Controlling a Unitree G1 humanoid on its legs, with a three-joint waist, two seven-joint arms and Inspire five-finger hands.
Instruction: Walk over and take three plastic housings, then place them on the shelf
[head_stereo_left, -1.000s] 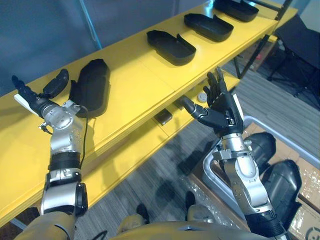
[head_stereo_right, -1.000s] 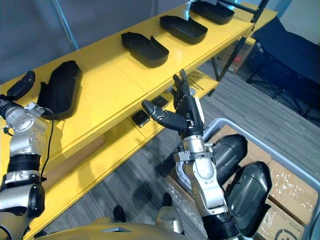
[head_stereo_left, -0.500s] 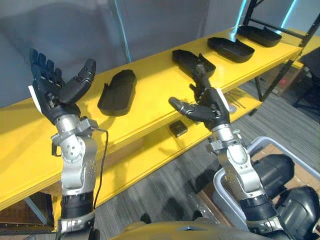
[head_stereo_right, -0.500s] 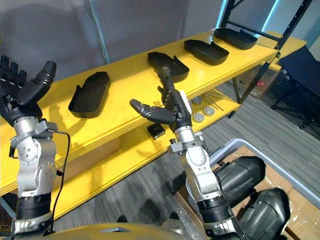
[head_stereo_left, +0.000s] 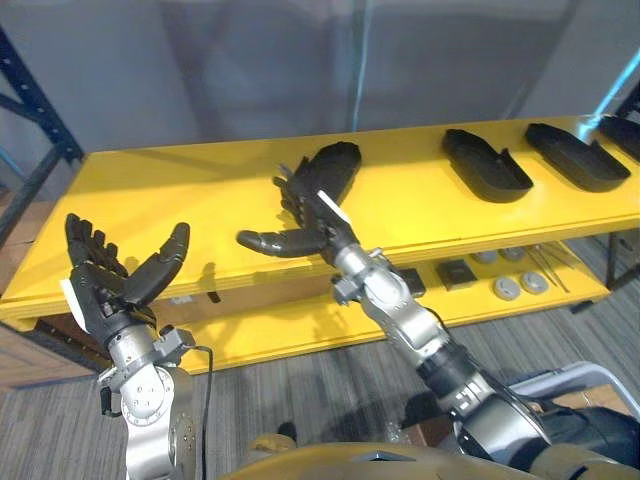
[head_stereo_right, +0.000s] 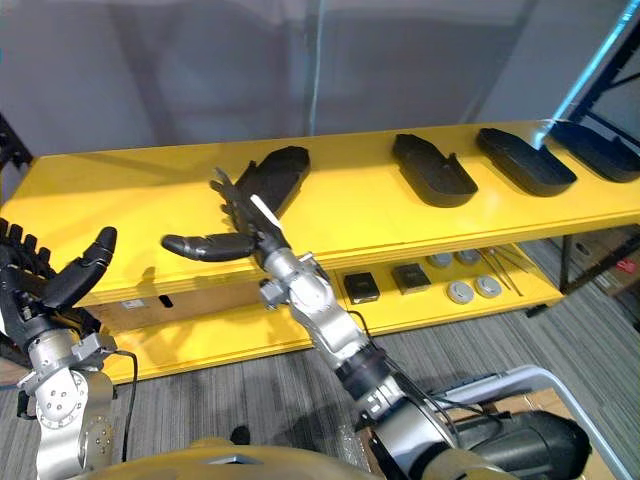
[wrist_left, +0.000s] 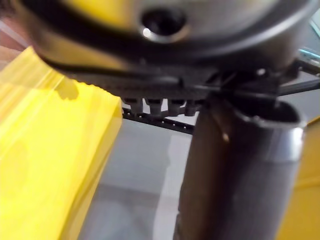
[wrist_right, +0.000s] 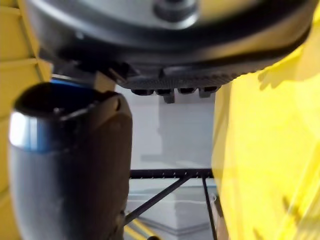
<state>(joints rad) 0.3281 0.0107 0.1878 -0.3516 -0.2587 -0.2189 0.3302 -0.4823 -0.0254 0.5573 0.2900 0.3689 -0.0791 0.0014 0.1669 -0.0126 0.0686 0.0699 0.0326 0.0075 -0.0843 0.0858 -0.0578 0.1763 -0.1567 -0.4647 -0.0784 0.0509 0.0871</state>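
Yellow shelf bearing black housings, left hand, right hand splayed

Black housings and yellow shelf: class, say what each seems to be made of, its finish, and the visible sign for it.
Black housings: probably moulded plastic, matt with a faint sheen. The signs are thin walls and rounded, hollow shell shapes. Yellow shelf: a smooth painted or coated board. Whether it is metal or wood underneath is unclear. The even colour and the soft shadows on it suggest a satin coat.
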